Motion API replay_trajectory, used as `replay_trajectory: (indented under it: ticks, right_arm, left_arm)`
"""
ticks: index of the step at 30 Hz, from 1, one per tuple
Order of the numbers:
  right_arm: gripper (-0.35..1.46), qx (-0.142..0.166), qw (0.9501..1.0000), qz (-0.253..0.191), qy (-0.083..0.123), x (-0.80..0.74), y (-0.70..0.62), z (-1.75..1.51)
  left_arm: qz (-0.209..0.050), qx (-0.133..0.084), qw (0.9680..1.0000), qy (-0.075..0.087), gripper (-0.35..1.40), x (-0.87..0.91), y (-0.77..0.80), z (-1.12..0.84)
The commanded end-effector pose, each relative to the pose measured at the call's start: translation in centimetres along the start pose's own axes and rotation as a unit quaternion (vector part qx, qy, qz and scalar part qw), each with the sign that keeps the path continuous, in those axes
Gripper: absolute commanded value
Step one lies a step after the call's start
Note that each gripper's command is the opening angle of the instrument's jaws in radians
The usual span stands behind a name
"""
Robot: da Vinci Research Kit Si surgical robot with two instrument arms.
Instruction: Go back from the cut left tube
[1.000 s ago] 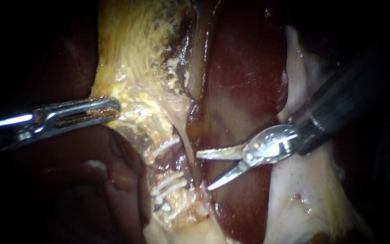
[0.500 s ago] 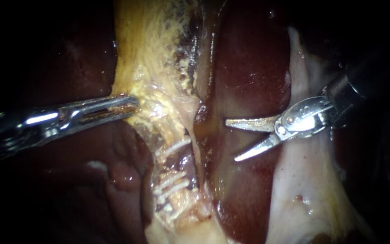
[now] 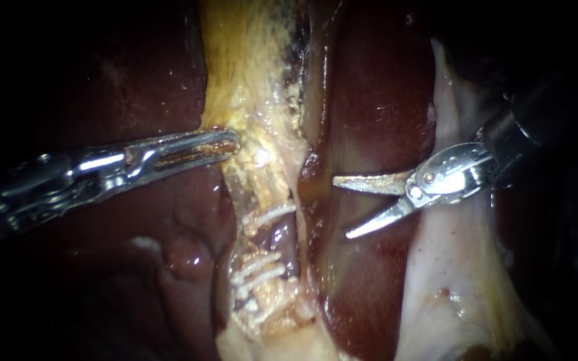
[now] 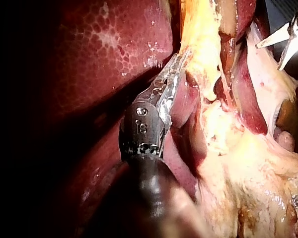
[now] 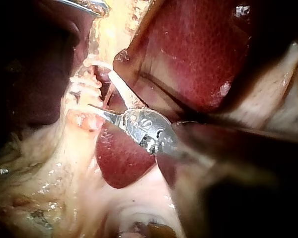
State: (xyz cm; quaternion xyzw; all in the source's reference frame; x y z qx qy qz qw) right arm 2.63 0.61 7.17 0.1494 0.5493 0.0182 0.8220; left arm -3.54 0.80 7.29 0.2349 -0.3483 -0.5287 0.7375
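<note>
A pale tube (image 3: 265, 190) runs down the middle of the endoscope view and carries white clips, one higher (image 3: 270, 215) and a pair lower (image 3: 257, 271), with a dark gap between them. My right instrument (image 3: 340, 207) hangs to the right of the clips over dark liver, apart from the tube. Its two blades are open with nothing between them. My left instrument (image 3: 225, 144) is shut on the yellowish tissue (image 3: 249, 87) above the clips. The left wrist view shows its jaws (image 4: 175, 64) pinching that tissue's edge. In the right wrist view the blades (image 5: 97, 111) point toward the clips (image 5: 84, 87).
Dark red liver (image 3: 376, 120) lies behind and under the right instrument. A pale whitish sheet of tissue (image 3: 449, 267) runs down the right. More liver (image 3: 135, 67) fills the left side behind the left shaft.
My right instrument drew back to the right, away from the clipped tube, blades still open, then held. My left instrument moved right, carrying the yellowish tissue with it.
</note>
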Motion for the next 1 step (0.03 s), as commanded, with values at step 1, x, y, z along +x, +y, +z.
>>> replay_trajectory:
  ticks: [1]
  right_arm:
    - [1.43, 0.0, 1.0, -0.001, 0.0, 0.0, 0.0, 0.0]
  left_arm:
    - [0.0, 0.0, 1.0, 0.0, -0.35, 0.0, 0.0, -0.01]
